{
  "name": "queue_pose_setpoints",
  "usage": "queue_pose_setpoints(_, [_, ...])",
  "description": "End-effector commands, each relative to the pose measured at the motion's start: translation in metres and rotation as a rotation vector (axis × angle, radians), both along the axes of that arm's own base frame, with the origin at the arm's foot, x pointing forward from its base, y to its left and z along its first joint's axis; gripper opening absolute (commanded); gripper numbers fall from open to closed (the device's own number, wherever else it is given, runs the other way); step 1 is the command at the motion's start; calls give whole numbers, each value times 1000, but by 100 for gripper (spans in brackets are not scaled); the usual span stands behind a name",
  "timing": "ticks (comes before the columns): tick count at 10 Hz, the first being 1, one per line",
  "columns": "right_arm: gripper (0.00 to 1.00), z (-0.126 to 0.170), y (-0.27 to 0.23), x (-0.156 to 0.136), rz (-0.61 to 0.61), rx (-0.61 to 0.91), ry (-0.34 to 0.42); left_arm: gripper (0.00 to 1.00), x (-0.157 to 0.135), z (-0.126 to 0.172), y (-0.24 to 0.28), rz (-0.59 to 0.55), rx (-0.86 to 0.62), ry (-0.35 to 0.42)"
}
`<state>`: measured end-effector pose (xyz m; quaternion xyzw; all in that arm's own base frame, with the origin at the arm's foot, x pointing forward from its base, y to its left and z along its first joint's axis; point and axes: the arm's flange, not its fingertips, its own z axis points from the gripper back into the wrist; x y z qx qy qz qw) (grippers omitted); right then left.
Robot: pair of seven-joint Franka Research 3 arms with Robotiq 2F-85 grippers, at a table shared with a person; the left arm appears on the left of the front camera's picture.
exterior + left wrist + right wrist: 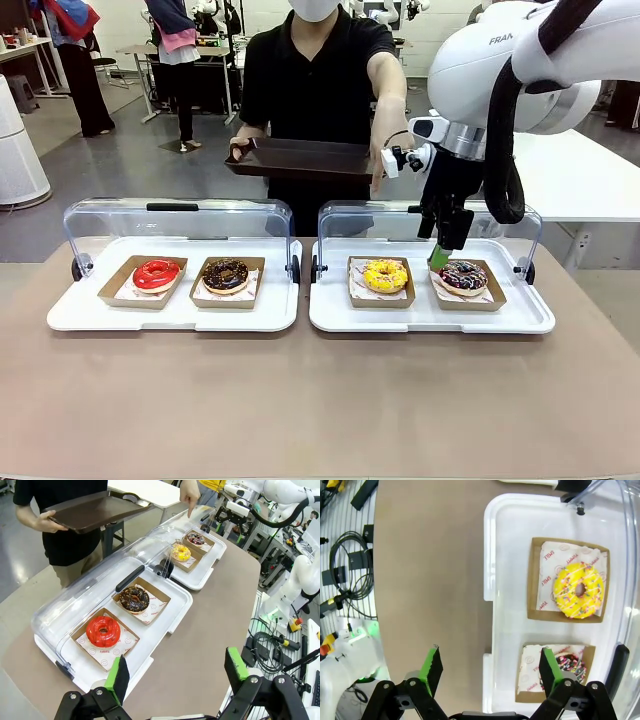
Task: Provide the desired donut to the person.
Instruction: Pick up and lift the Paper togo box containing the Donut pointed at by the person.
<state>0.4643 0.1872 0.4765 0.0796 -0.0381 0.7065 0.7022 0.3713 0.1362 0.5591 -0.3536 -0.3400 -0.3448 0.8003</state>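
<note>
The person stands at the far side, holding a dark brown tray in one hand. The other hand points a finger down over the right white tray. That tray holds a yellow sprinkled donut and a dark chocolate sprinkled donut, each in a cardboard box. My right gripper hangs open well above the right white tray, holding nothing. My left gripper is open and empty, high above the table's left end.
The left white tray carries a red glazed donut and a chocolate donut. Both trays' clear lids stand raised at the back. Bare tabletop lies in front of the trays.
</note>
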Motion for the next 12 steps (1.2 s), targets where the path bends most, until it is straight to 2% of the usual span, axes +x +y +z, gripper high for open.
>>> queue_pose_setpoints(1, [100, 0, 0, 1, -2, 0, -2, 100, 0, 1, 0, -3, -10, -7])
queue_pose_setpoints(5, [100, 0, 0, 0, 0, 0, 0, 100, 0, 1, 0, -3, -10, -7])
queue_pose_setpoints(6, [100, -8, 18, -8, -19, -26, -39, 100, 0, 1, 0, -3, -10, -7])
queue_pose_setpoints(10, [100, -49, 77, -24, -135, -34, -96, 100, 0, 1, 0, -3, -10, -7])
queue_pose_setpoints(12, [100, -68, 96, -16, -95, -12, -90, 100, 0, 1, 0, -3, -10, -7])
